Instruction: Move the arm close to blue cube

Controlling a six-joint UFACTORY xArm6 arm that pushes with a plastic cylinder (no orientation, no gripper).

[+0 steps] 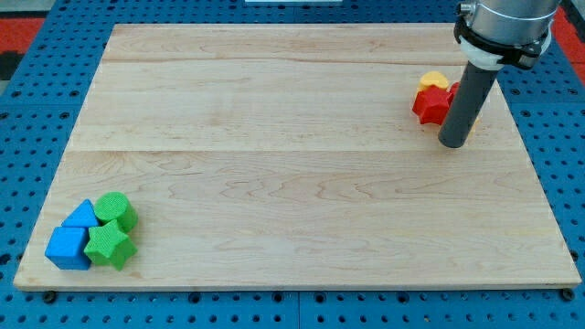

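Note:
The blue cube sits at the board's bottom left corner, in a tight cluster with a blue triangular block, a green cylinder and a green star block. My tip rests on the board at the view's upper right, far from the blue cube. It stands just right of and below a red block, and partly hides it. A yellow block lies just above the red one.
The wooden board lies on a blue pegboard table. The arm's grey and black wrist hangs over the board's top right corner.

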